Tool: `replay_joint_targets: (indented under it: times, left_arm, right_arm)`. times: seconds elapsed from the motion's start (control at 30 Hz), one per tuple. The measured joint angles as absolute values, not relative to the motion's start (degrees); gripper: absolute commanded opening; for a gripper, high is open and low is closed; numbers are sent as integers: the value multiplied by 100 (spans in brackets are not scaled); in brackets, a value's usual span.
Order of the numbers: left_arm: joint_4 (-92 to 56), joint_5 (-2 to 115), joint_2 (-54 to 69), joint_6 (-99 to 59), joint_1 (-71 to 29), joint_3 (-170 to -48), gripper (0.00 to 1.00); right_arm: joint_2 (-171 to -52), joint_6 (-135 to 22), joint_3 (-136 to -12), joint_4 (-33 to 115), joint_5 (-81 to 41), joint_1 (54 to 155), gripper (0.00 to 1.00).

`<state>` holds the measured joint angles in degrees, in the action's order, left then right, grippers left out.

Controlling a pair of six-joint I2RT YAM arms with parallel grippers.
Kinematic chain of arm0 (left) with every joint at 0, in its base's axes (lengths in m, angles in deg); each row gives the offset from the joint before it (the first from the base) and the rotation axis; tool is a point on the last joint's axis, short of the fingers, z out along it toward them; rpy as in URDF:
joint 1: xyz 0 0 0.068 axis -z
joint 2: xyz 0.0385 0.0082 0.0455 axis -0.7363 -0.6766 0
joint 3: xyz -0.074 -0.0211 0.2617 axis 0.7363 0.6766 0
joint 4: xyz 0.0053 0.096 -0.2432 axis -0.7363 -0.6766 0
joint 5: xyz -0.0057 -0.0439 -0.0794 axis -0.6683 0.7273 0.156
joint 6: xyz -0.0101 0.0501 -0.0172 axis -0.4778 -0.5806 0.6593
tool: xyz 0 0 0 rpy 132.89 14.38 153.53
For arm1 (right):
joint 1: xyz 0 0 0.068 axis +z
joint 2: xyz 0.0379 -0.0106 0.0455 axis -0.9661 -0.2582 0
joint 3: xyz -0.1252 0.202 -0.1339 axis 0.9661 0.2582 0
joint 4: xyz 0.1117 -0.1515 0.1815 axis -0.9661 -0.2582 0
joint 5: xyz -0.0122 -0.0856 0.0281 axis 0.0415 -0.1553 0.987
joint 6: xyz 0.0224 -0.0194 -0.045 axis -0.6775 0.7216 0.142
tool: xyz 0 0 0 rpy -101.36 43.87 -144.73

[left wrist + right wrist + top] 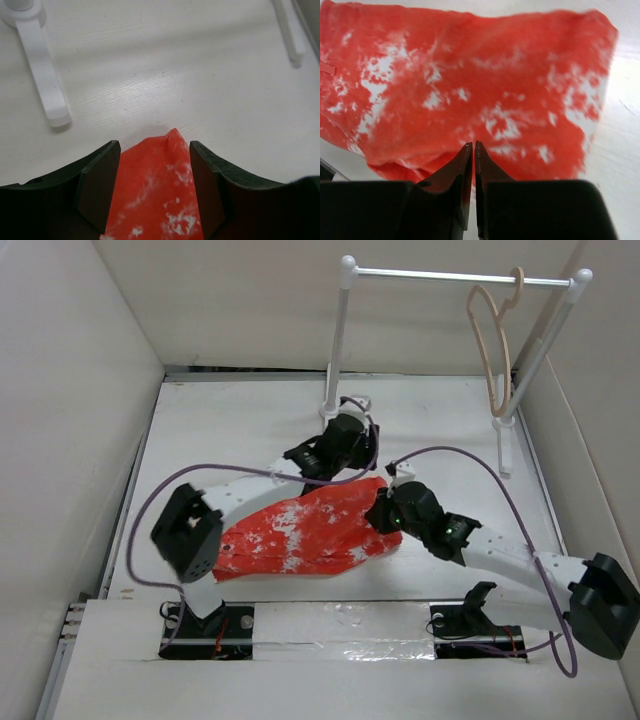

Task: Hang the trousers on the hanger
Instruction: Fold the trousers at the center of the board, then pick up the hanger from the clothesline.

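Top view: soft bright orange-red cloth trousers with white blotches lie flat on the white table, their long axis running from near left to far right; which end is the waist cannot be told. A thin pale beige wooden hanger hangs on the white rail stand at far right, well apart from them. The left gripper is over their far edge and the right gripper at their right end.

Left wrist view: fingers spread, with a pointed cloth corner between them aimed far.

Right wrist view: fingers pressed together over the cloth; whether any is caught cannot be told.

The cloth looks light and limp and will likely sag, so two spaced holds along one edge suit it best
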<state>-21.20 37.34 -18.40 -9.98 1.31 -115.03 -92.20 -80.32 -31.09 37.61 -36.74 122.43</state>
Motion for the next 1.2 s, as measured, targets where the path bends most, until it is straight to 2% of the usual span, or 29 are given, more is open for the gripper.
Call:
replay_joint_targets:
  times: [0.2, 0.27, 0.37, 0.5, 0.7, 0.8, 0.83, 0.93, 0.97, 1.0, 1.03, 1.07, 1.2]
  left_arm:
    - [-1163, 3715, 34, -266, -201, -9393, 36]
    - [-1034, 3728, 287, -15, -197, -8742, 36]
    - [-886, 3730, 392, 302, 345, -7975, 36]
    - [-746, 3791, 305, 602, 1292, -7691, 36]
    - [19, 3905, -360, 965, 1453, -7599, 35]
    - [105, 3949, -633, 1050, 1451, -7505, 32]
    - [118, 3953, -666, 1067, 1467, -7483, 32]
    - [148, 3953, -629, 1059, 1519, -7474, 24]
    - [140, 3953, -583, 1045, 1530, -7474, 21]
    - [140, 3951, -524, 1024, 1552, -7474, 10]
    - [133, 3955, -428, 975, 1572, -7474, 5]
    - [96, 3949, -312, 940, 1587, -7477, 1]
    - [-256, 3850, 444, 567, 1633, -7625, 0]
  right_arm:
    - [-10221, -8038, -3074, 5192, -3125, 11758, 0]
    - [-10426, -8108, -2910, 5518, -3051, 11476, 0]
    - [-10435, -8305, -2265, 5983, -3025, 11035, 0]
    - [-10597, -8534, -1778, 6235, -3005, 10731, 0]
    - [-10752, -8550, -1747, 6576, -2769, 10602, 11]
    - [-10411, -8465, -1880, 6119, -2697, 10567, 25]
    - [-10205, -8416, -2012, 5852, -2681, 10565, 34]
    - [-9392, -8180, -2617, 4974, -2660, 10565, 44]
    - [-9104, -8097, -2877, 4738, -2662, 10565, 43]
    - [-8822, -7986, -3188, 4491, -2666, 10551, 37]
    - [-8597, -7853, -3548, 4268, -2664, 10514, 14]
    - [-8413, -7697, -3928, 4073, -2684, 10455, 2]
    - [-8118, -7234, -5550, 3415, -3086, 9859, 0]
